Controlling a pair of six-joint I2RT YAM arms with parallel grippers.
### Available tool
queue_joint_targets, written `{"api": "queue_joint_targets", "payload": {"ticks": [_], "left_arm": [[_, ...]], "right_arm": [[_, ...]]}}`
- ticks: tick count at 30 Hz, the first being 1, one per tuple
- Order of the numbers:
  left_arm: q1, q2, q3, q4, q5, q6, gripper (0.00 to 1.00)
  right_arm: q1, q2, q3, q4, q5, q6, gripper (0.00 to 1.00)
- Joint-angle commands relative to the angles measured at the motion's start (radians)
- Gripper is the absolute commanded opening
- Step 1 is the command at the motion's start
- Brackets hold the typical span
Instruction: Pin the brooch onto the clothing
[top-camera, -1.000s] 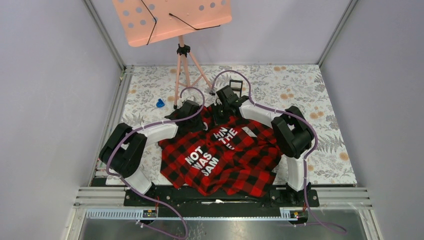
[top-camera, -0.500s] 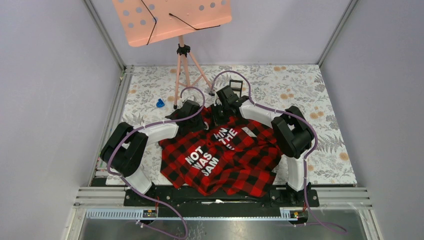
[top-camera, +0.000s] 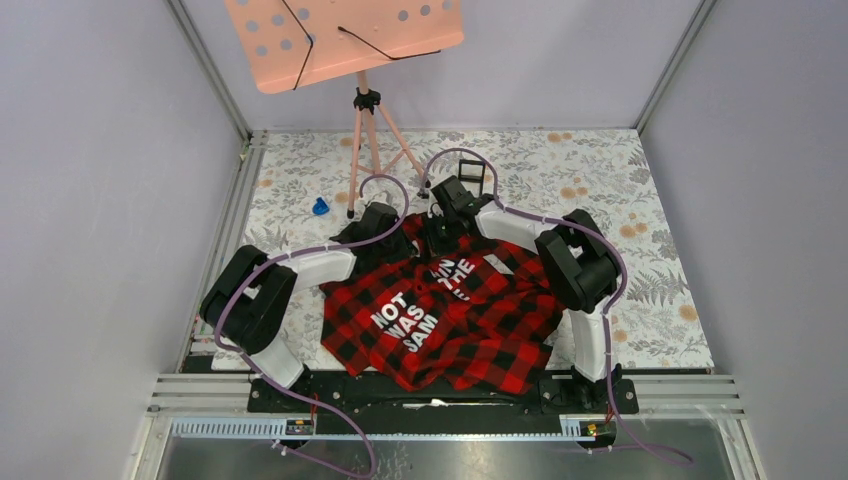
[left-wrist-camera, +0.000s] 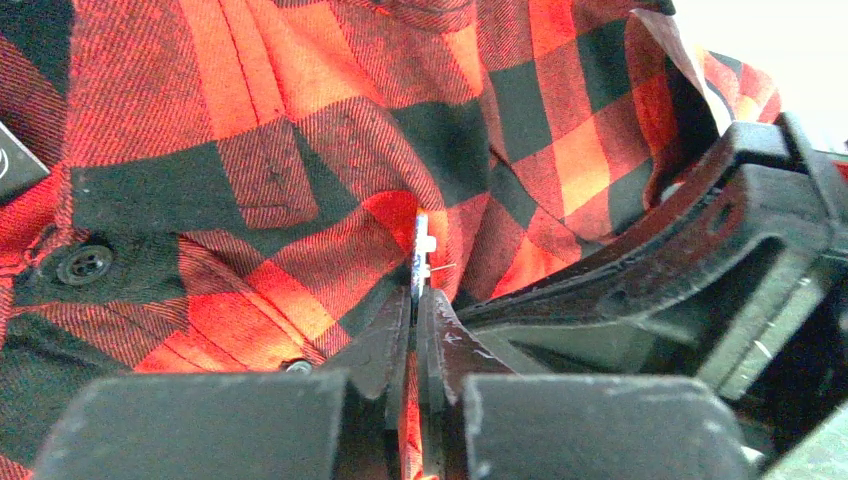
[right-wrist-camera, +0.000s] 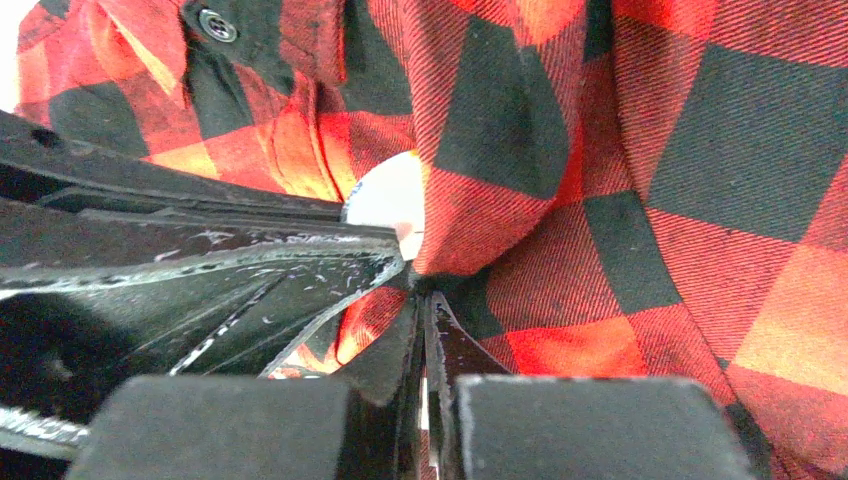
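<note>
Standing edge-on between the tips of the left gripper (left-wrist-camera: 414, 310), the brooch (left-wrist-camera: 420, 252) shows as a thin disc with its pin wire poking out sideways. It sits right against a bunched fold of the red-and-black flannel shirt (left-wrist-camera: 250, 120). The left gripper's fingers are pressed together, pinching the brooch by its lower rim.

From the right wrist, the brooch's pale round face peeks out, partly tucked behind a hanging fold of the shirt. The right gripper (right-wrist-camera: 422, 300) is squeezed closed on that fold, just beside the brooch and almost touching the left gripper's fingers (right-wrist-camera: 300, 260).

Seen from above, both grippers meet at the shirt's far edge, above its white block letters (top-camera: 425, 300). The brooch itself is too small to make out there. The shirt lies crumpled on a floral tablecloth (top-camera: 600, 180). Beyond the shirt's far edge sits a small black square frame (top-camera: 472, 172). Off its far left corner lies a small blue object (top-camera: 320, 207), beside a pink music stand (top-camera: 345, 35).
</note>
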Motion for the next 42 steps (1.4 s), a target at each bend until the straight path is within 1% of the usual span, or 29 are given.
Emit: {"api": "queue_joint_targets", "payload": {"ticks": [1, 4, 8, 15, 20, 25, 29, 35, 42], "left_arm": [[-0.004, -0.056, -0.016, 0.120, 0.020, -0.018, 0.00], [-0.004, -0.057, -0.017, 0.122, 0.022, -0.015, 0.00], [-0.003, -0.045, 0.002, 0.030, -0.019, -0.009, 0.00], [-0.004, -0.038, -0.003, -0.009, -0.020, -0.006, 0.00], [-0.005, -0.020, 0.008, -0.011, -0.016, -0.001, 0.00], [-0.012, -0.006, 0.028, -0.014, -0.009, 0.005, 0.00], [-0.014, -0.001, 0.041, -0.014, -0.005, 0.007, 0.00], [-0.014, -0.008, 0.050, -0.012, -0.009, 0.009, 0.00], [-0.013, -0.040, 0.007, 0.071, 0.012, 0.008, 0.00]], "right_arm": [[-0.004, 0.017, 0.035, -0.019, -0.043, 0.000, 0.00], [-0.004, 0.014, 0.032, -0.016, -0.041, 0.001, 0.00], [-0.005, -0.039, 0.001, 0.009, 0.025, 0.021, 0.00], [-0.015, -0.124, -0.038, 0.040, 0.112, 0.054, 0.00], [-0.017, -0.134, -0.032, 0.048, 0.080, 0.054, 0.00], [-0.016, -0.106, -0.015, 0.033, 0.014, 0.044, 0.00], [-0.017, -0.091, -0.016, 0.020, -0.011, 0.028, 0.00], [-0.016, -0.053, -0.012, -0.011, 0.003, 0.018, 0.00], [-0.015, -0.009, -0.005, -0.012, -0.004, 0.031, 0.00]]}}
